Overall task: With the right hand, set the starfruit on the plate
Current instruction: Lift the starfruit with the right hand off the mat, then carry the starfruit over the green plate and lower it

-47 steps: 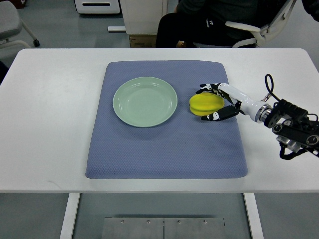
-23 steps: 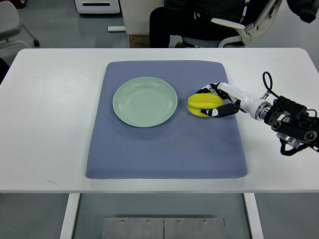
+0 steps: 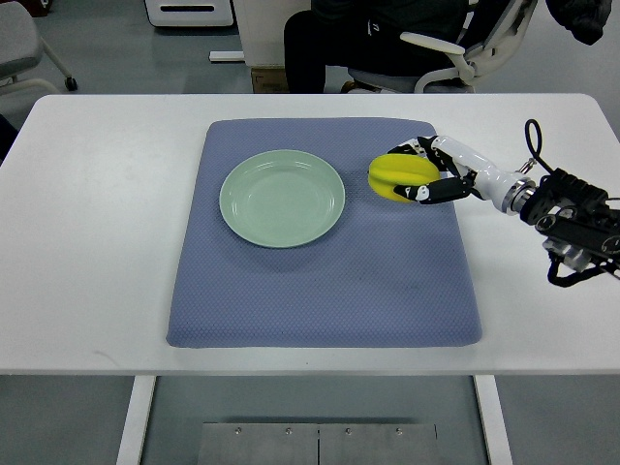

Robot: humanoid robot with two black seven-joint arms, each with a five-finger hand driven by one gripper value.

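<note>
Right hand: fingers closed around the starfruit
Plate: empty, on the mat, left of the fruit

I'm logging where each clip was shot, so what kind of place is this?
Probably an office or lab set up for robot trials. A white table carries a blue mat with a plate, the right hand grips a starfruit, and a person sits behind in an office chair.
</note>
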